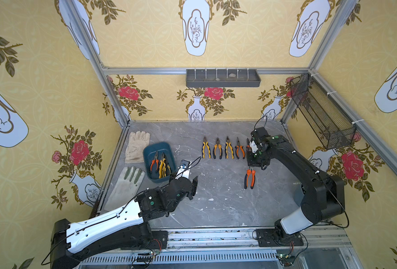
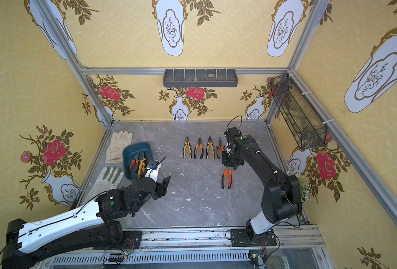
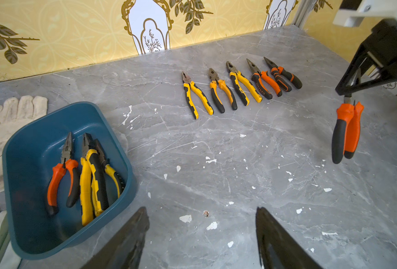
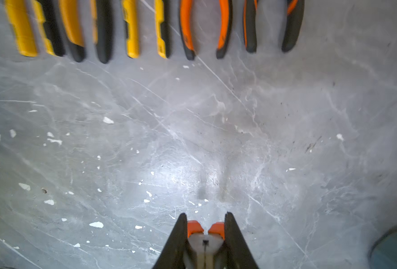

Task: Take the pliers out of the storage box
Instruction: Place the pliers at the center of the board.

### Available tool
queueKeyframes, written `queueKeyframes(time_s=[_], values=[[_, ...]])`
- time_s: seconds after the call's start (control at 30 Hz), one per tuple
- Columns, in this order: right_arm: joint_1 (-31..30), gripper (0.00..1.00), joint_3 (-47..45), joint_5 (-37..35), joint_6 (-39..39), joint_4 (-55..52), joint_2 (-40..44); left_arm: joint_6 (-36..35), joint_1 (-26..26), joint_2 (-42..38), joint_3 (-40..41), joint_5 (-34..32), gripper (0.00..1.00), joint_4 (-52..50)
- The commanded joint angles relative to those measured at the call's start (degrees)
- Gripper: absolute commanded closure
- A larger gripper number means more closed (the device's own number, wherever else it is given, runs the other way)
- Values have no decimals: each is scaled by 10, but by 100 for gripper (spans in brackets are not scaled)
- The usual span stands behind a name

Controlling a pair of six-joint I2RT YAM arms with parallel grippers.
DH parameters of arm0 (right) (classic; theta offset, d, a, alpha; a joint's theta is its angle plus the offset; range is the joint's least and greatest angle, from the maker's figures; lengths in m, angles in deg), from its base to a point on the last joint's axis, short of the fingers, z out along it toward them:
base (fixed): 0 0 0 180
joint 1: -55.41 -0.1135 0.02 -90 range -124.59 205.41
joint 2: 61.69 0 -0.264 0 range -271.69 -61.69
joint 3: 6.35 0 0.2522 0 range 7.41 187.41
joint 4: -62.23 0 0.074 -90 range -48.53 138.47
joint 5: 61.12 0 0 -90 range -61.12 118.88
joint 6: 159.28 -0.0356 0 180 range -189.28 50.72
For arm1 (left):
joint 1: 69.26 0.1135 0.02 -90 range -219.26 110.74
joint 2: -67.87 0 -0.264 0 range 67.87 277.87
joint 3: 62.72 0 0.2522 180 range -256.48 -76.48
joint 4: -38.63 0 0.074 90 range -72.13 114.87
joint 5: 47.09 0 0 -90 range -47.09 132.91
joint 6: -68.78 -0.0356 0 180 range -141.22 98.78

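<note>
Nine small dark-jawed hand pliers [image 3: 238,88] showed: five in a row near the far edge of the grey marble tabletop [image 1: 216,209], three inside the one dark teal-blue plastic storage box [image 3: 41,130] by the left edge, one hanging above the right side. Two pale fabric work gloves [image 1: 138,145] lay beside it. One grey divided tray [image 1: 223,84] and one black wire mesh basket [image 1: 321,111] hung on the walls.
</note>
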Motion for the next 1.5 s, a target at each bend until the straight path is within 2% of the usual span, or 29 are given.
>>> queueKeyframes(time_s=[0.0,0.13,0.33,0.83,1.13,1.27,1.4,1.47], values=[[-4,100,-1,37,-19,46,-21,-6,0,18,-11,20,27,17],[-2,100,-22,3,-30,65,-56,-7,0,19,-13,23,27,17],[-1,100,-34,-4,-41,100,-119,-3,0,-6,2,20,27,22],[8,100,10,-19,-36,134,-226,1,0,-22,0,23,28,-2],[7,80,26,0,-27,137,-246,0,0,-37,0,13,28,-14],[4,74,20,8,-30,138,-237,-1,0,-38,-1,13,28,-15],[-2,73,12,9,-34,137,-229,-2,0,-37,-2,13,28,-13],[-8,68,10,8,-36,136,-227,-2,0,-36,-1,15,28,-12]])
